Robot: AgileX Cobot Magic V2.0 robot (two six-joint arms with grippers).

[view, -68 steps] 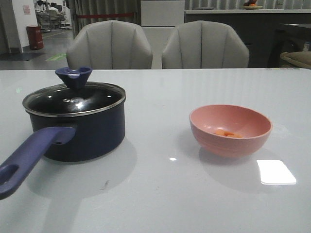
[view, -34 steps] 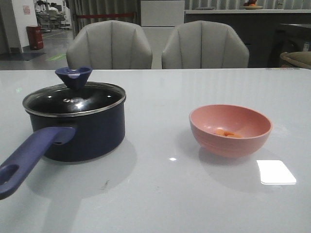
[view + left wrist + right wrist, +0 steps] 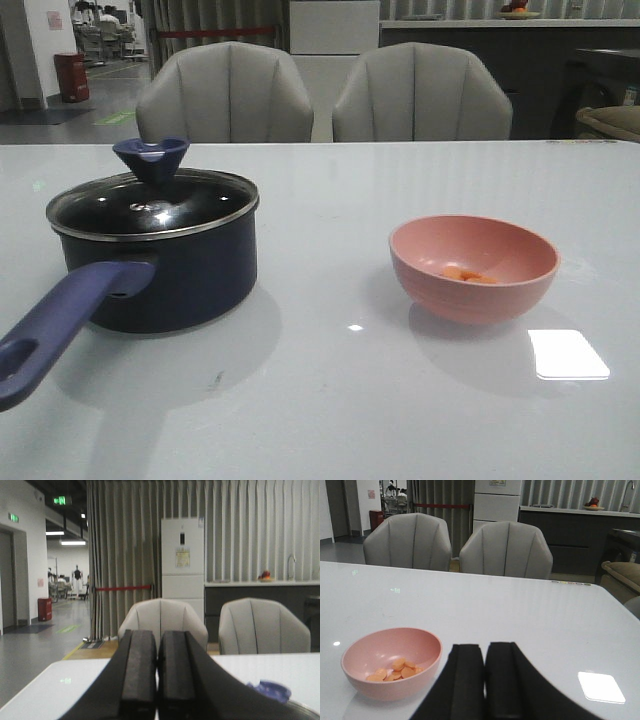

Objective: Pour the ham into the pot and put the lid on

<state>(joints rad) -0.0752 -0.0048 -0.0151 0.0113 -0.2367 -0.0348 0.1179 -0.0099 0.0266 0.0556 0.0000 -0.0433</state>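
Note:
The dark navy pot (image 3: 170, 275) stands on the left of the white table, its blue-purple handle (image 3: 55, 320) reaching toward the near left corner. The glass lid (image 3: 152, 205) with its dark blue knob (image 3: 151, 157) rests on the pot. Orange-pink ham (image 3: 468, 274) chunks lie in the pink bowl (image 3: 474, 268) on the right; the ham (image 3: 394, 669) also shows in the right wrist view. My left gripper (image 3: 158, 647) is partly open and empty, the knob (image 3: 268, 690) off to one side of it. My right gripper (image 3: 485, 662) is partly open and empty beside the pink bowl (image 3: 391, 661). Neither gripper shows in the front view.
Two grey chairs (image 3: 225, 95) stand behind the table's far edge. A bright patch of reflected light (image 3: 568, 354) lies on the table (image 3: 330, 400) near the bowl.

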